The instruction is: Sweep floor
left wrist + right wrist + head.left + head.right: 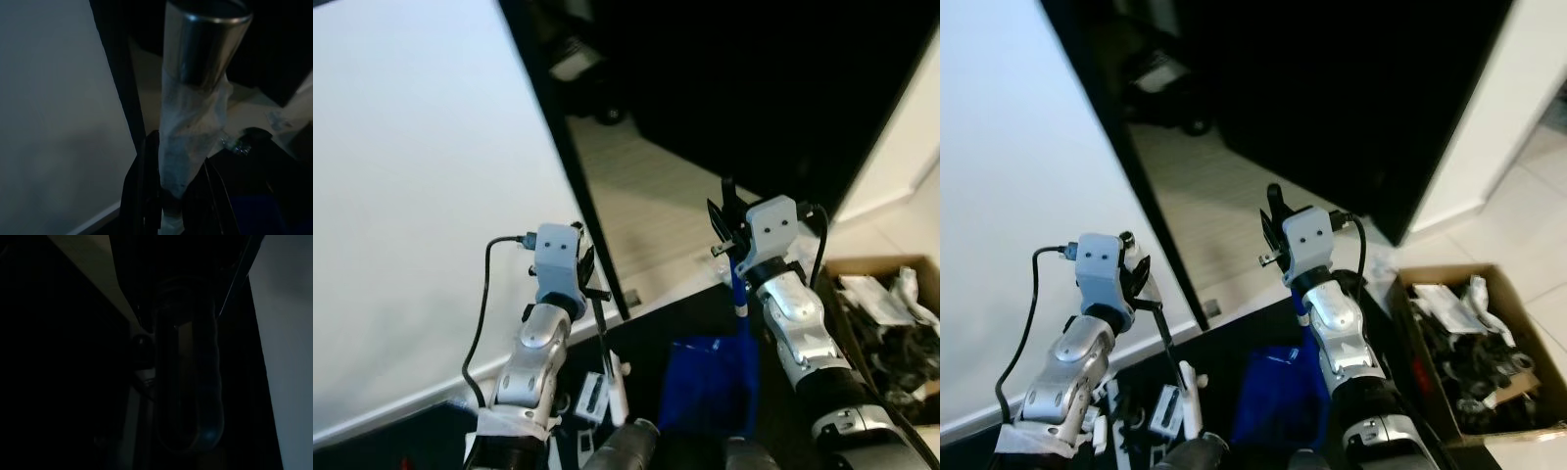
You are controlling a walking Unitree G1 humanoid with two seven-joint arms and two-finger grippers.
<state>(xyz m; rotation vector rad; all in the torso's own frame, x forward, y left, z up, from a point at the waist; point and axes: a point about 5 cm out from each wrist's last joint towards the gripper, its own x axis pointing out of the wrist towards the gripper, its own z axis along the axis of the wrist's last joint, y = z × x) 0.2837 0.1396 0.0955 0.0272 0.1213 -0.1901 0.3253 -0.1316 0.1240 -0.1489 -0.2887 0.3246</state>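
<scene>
Left eye view: both arms raised before a white wall [411, 196] at 9 o'clock and a dark doorway [754, 88] at 1 o'clock. Pale floor [646, 206] runs between them at centre. Left gripper [589, 277] sits at 7 o'clock, fingers closed around a thin broom handle [603, 333] that runs down toward 6 o'clock. Right gripper [728, 223] at 3 o'clock, fingers closed on a blue dustpan handle [739, 289]; the blue dustpan [710, 382] hangs below it at 5 o'clock. Cardboard box [891, 313] of dark clutter at 4 o'clock, on the floor beside the right arm.

Right eye view: same scene. Left gripper [1139, 284] at 8 o'clock, the handle [1167, 343] slanting down from it. Right gripper [1276, 217] just right of centre, dustpan [1278, 397] at 6 o'clock. Box [1469, 343] at 4 o'clock, open-topped, with black and white items inside.

Left wrist view: black fingers [146, 186] at 6 o'clock clamp a shiny metal tube [205, 44] wrapped in pale film lower down. White wall [49, 122] at 9 o'clock, a blue patch at 5 o'clock.

Right wrist view: very dark. A dark rounded handle loop [188, 382] stands at centre; pale strip of floor [93, 269] at 11 o'clock, pale wall [288, 357] at 3 o'clock. The claw's grip cannot be made out here.
</scene>
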